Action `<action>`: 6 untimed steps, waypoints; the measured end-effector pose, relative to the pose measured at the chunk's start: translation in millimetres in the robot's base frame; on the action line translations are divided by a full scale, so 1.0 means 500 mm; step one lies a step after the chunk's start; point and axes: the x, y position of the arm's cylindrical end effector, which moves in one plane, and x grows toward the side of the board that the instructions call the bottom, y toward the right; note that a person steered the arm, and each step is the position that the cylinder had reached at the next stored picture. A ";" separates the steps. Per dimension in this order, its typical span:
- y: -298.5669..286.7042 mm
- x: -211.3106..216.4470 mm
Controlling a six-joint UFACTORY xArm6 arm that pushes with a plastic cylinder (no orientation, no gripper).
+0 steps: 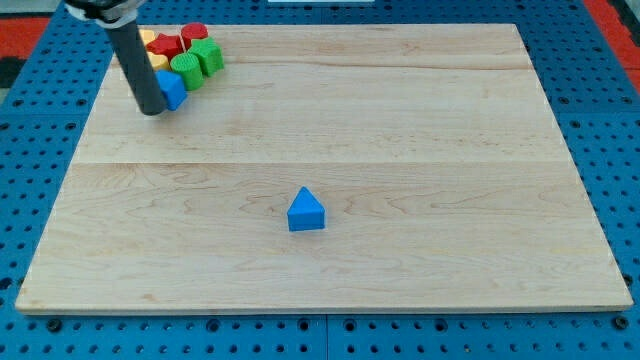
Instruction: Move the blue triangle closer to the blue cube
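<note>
The blue triangle (306, 211) lies alone near the middle of the wooden board (400, 130), a little below centre. The blue cube (171, 88) sits at the view's top left, at the lower edge of a cluster of blocks, partly hidden by my rod. My tip (151, 110) rests on the board right at the cube's left side, far up and left of the blue triangle.
Packed above the blue cube are a green block (186, 68), a second green block (209, 55), a red block (166, 45), a second red block (194, 33) and yellow blocks (148, 38). A blue pegboard (600, 100) surrounds the board.
</note>
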 end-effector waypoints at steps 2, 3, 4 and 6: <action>0.216 0.069; 0.375 0.137; 0.469 0.252; 0.405 0.338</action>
